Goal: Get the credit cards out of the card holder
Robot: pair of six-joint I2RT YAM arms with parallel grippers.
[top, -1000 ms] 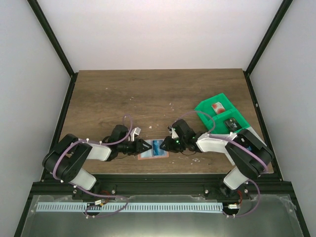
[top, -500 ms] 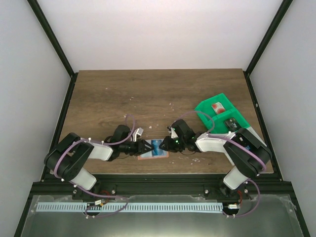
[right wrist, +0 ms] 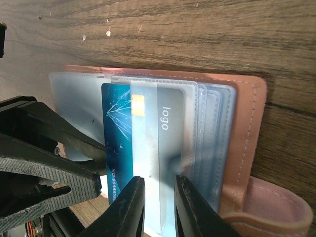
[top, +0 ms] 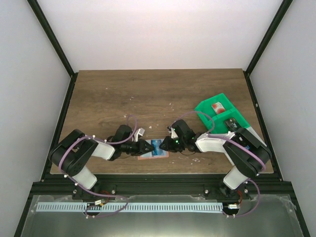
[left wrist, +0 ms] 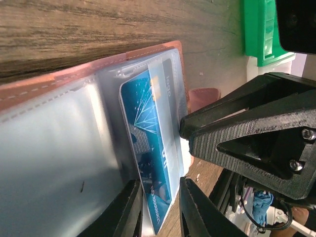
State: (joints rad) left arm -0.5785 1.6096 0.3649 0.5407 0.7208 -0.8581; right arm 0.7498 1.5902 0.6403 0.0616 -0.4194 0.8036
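Shift since a second ago: left gripper (left wrist: pixel 160 190) pushed slightly further in over the card holder (right wrist: pixel 247 123), jaws drawn from wider to narrow.
Right side, same span: right gripper (right wrist: pixel 159 182) barely moved, jaws a touch tighter.
Left grip: closing on the end of the blue card (left wrist: pixel 145 128), one finger either side.
Right grip: clamped on the holder's clear sleeve edge.
Blue card: blue part bare, grey part under plastic.
Holder: lying open on the table (top: pixel 148 94), near the front edge, between both arms.
Surroundings: green tray (top: pixel 205 109) well off to the right, with the red-and-white card (top: pixel 217 106) and dark card (top: pixel 231 123) in separate compartments.
In the way: both sets of fingers crowding the same card from opposite sides, tips just beside each other.
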